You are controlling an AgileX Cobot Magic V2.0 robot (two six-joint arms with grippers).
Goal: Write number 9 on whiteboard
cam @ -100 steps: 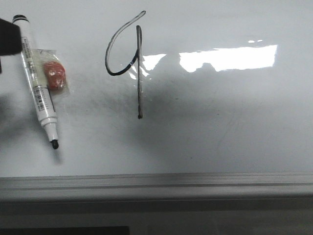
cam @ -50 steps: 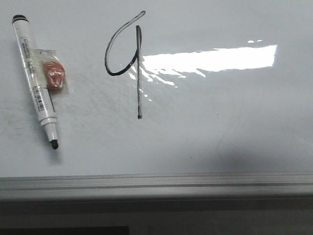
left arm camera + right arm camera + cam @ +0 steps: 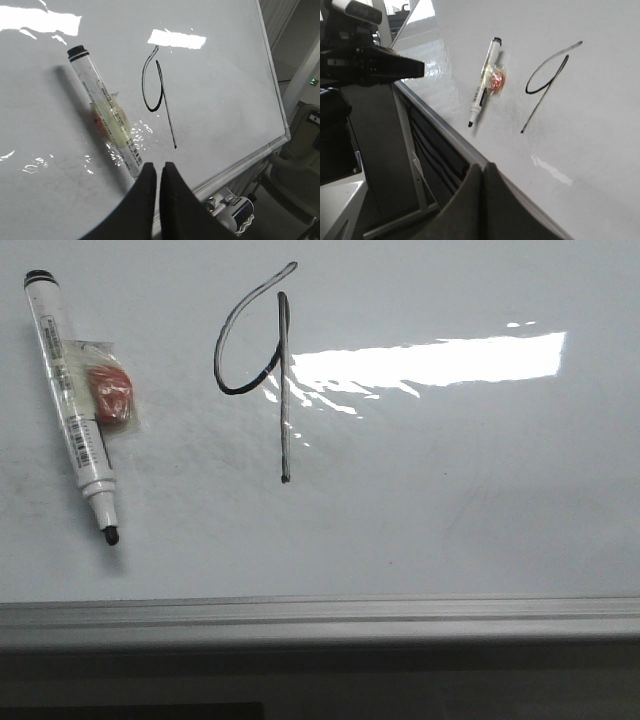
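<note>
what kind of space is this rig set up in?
Probably a robotics lab or test bay, not a home. The work surface is a framed whiteboard lying flat with a hand-drawn number 9 and a marker on it; bare metal stand legs and other equipment show beside it.

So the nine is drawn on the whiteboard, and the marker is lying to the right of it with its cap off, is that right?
Not quite. The marker lies to the left of the number 9, not the right, as the front view shows. The rest holds: the 9 is drawn on the whiteboard, and the marker's dark tip is bare, cap off.
</note>
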